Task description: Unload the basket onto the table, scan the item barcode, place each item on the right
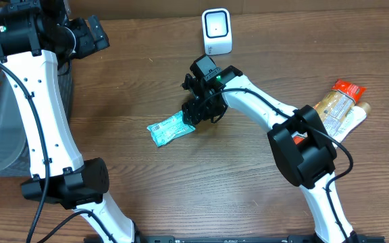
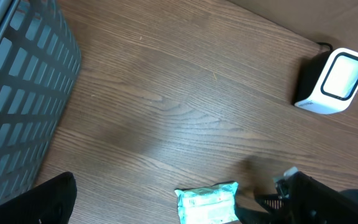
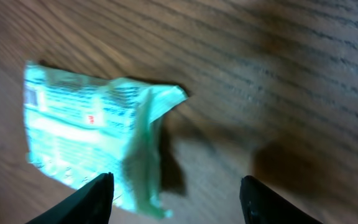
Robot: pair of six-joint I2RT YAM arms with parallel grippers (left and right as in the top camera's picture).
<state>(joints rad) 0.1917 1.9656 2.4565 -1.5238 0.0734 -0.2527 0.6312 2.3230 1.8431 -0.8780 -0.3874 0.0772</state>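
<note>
R gripper hovers low over the table, jaws well apart, nothing held. Teal packet lies flat on the wood, mostly by the finger at picture-left in the wrist view, w/ its crumpled end seal poking twd the gap betw the fingers. Looks light, thin, crinkly film. Prob slippery, will flex and fold, so the barcode face may buckle. Best bet: pinch that sealed edge, not the printed face. Scanner sits well beyond the fingertips. L gripper far off, jaws fully wide, empty.

Teal packet at bottom edge; scanner upper right; basket left; dark arm, probably, beside packet.
</note>
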